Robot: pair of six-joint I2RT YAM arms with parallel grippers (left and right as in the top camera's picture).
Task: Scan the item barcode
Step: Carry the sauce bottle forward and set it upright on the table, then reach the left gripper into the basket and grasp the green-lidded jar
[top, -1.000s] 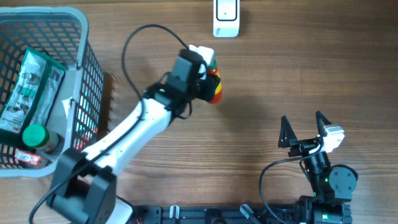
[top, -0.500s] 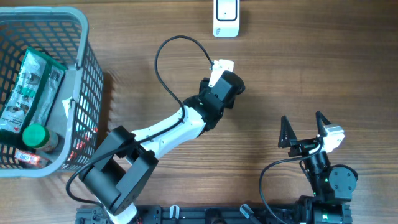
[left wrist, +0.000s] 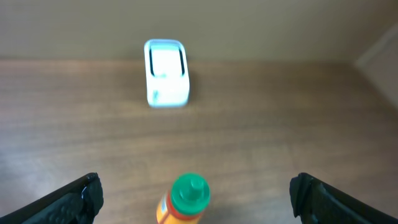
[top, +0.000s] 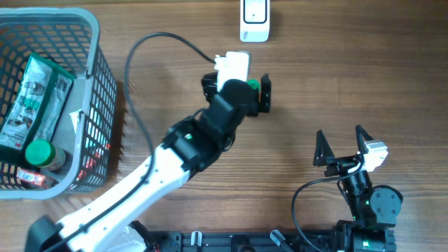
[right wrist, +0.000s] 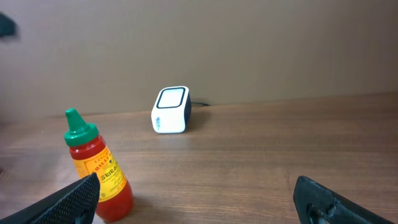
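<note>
Left fingers wide apart, clear of sriracha bottle between them; right fingers likewise wide, empty.

Left gripper and right gripper, jaws wide.

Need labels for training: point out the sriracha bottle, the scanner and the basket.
sriracha bottle (right wrist: pixel 102 177): right wrist view, labelled body.
scanner (right wrist: pixel 169 118): right wrist view, white front face.
basket (top: pixel 105 98): overhead view, right side wall.

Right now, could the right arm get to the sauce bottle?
Probably not cleanly. The table between the right gripper and the sauce bottle is bare, but the left gripper hangs open right over the bottle, so the arms might collide.
</note>
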